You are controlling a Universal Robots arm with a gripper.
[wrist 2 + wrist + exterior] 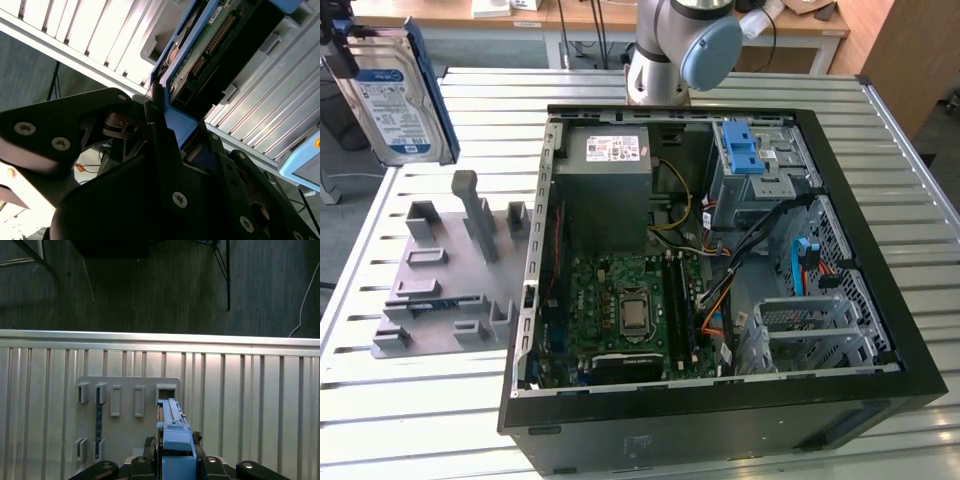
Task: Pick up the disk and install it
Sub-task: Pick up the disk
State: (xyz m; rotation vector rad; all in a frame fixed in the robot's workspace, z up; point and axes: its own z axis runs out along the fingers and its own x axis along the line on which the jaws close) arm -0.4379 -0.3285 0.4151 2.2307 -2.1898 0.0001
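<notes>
Exterior view: disk held aloft beside the open case

Disk (395, 95): upright with its label showing, in the air over the table (890, 150) edge at the exterior view's left, well apart from the open computer case (720, 405).
Claw (176, 457): clenched on the disk's blue side rail in the first wrist view.
Grey slotted fixture (440, 290): on the table, just beside the case.
</notes>
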